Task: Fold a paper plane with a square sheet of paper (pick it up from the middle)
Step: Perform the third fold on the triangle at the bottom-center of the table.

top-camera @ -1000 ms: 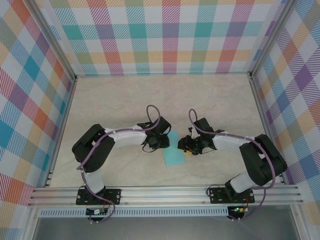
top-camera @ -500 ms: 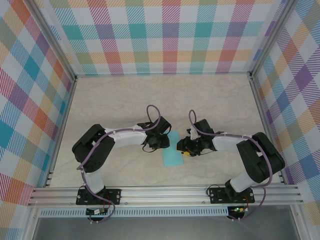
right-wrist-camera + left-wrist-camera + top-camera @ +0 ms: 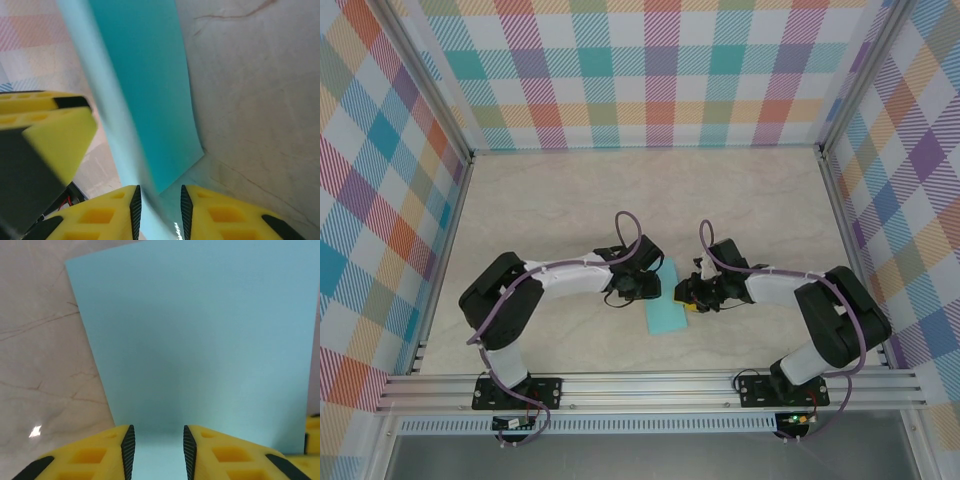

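The thin turquoise-teal square sheet of paper (image 3: 665,308) lies on the pale marble-patterned table (image 3: 570,200) at centre frame, between both grippers. The left gripper (image 3: 156,450) has its fingers slightly parted over the sheet's edge. The right gripper (image 3: 160,210) straddles a raised edge; whether it pinches it, I cannot tell.

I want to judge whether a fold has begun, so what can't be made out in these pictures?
Top external view: the sheet is small and both arms crowd its sides, so any crease is too small to see.
Left wrist view: the sheet's right and near edges leave the frame. Whether the left jaws pinch it is unclear.
Right wrist view: the sheet's near edge is blurred between the right jaws, so the grip is unclear.
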